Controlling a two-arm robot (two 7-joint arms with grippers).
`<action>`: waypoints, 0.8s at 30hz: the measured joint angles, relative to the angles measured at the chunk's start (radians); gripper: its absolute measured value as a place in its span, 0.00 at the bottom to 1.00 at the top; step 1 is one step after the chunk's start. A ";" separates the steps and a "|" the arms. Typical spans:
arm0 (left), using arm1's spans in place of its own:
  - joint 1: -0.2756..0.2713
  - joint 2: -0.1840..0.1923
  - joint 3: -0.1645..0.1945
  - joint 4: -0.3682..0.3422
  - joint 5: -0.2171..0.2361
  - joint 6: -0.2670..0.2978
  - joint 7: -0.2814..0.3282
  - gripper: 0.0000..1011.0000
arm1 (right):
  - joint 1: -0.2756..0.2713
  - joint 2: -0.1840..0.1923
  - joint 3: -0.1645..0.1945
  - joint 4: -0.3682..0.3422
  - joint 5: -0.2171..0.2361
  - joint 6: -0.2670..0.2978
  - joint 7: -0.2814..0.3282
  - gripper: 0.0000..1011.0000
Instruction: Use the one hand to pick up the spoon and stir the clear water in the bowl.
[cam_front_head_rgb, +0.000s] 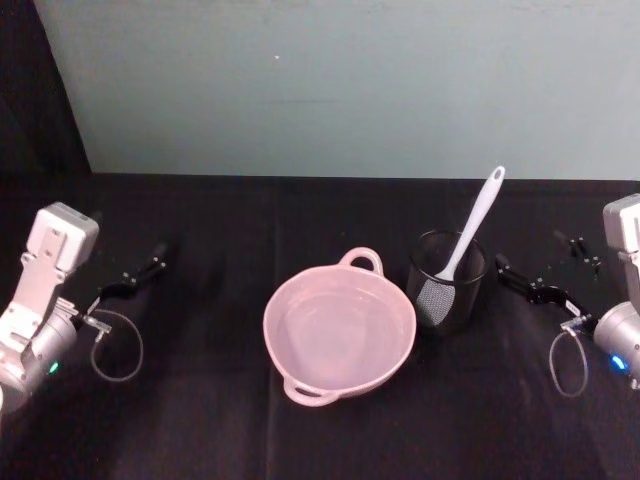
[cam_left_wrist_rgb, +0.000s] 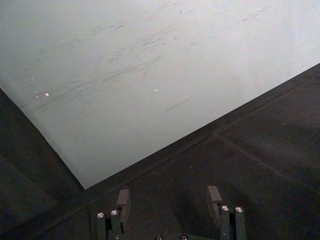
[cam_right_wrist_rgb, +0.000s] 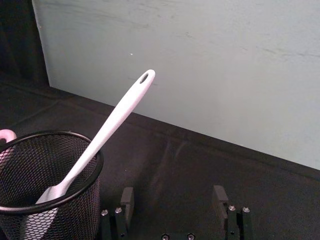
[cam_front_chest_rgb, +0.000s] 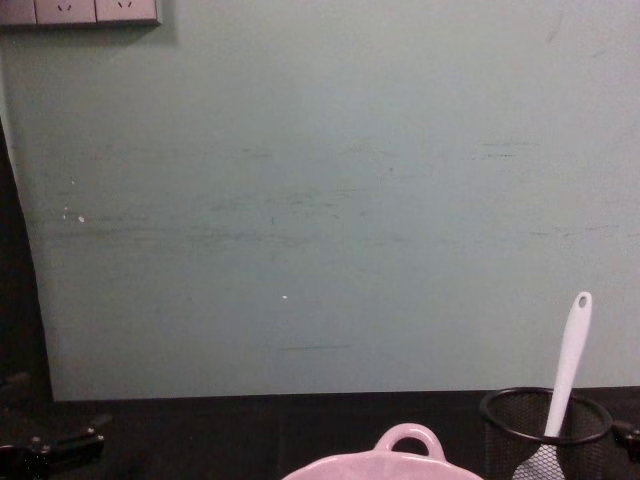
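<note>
1. One spoon (cam_front_head_rgb: 470, 233) is counted; it stands blade-down in a black mesh cup (cam_front_head_rgb: 447, 281), just beside the bowl (cam_front_head_rgb: 339, 334) on its right, with the handle leaning up and away from the bowl.
2. One bowl is counted, pale pink, with two loop handles on its rim and clear water inside; it is taken as the landmark, on the black table (cam_front_head_rgb: 200, 420).
3. The spoon is judged to be light, stiff plastic and rather smooth, so a firm pinch is thought necessary to stop it slipping or twisting.
4. The upper handle, below the oval hole and well above the cup's rim, is judged the best place to be gripped, since the blade is hidden behind the mesh.
5. The cup is judged light enough to be tipped if the spoon is dragged sideways; a pull along the handle's own lean is advised.
6. Two grippers are counted. The right gripper (cam_front_head_rgb: 528, 285) is held to the right of the cup, beyond the bowl, with its fingers spread apart and nothing between them.
7. The left gripper (cam_front_head_rgb: 135, 275) is parked well to the left of the bowl, its fingers likewise apart and empty.
</note>
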 joint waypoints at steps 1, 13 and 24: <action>0.000 0.000 0.000 0.000 0.000 0.000 0.000 0.99 | 0.000 0.000 0.000 0.000 0.000 0.000 0.000 0.99; 0.000 0.000 0.000 0.000 0.000 0.000 0.000 0.99 | 0.000 0.001 0.000 0.000 0.003 0.000 0.001 0.99; 0.000 0.000 0.000 0.000 0.000 0.000 0.000 0.99 | 0.000 0.001 0.000 0.000 0.004 -0.001 0.001 0.99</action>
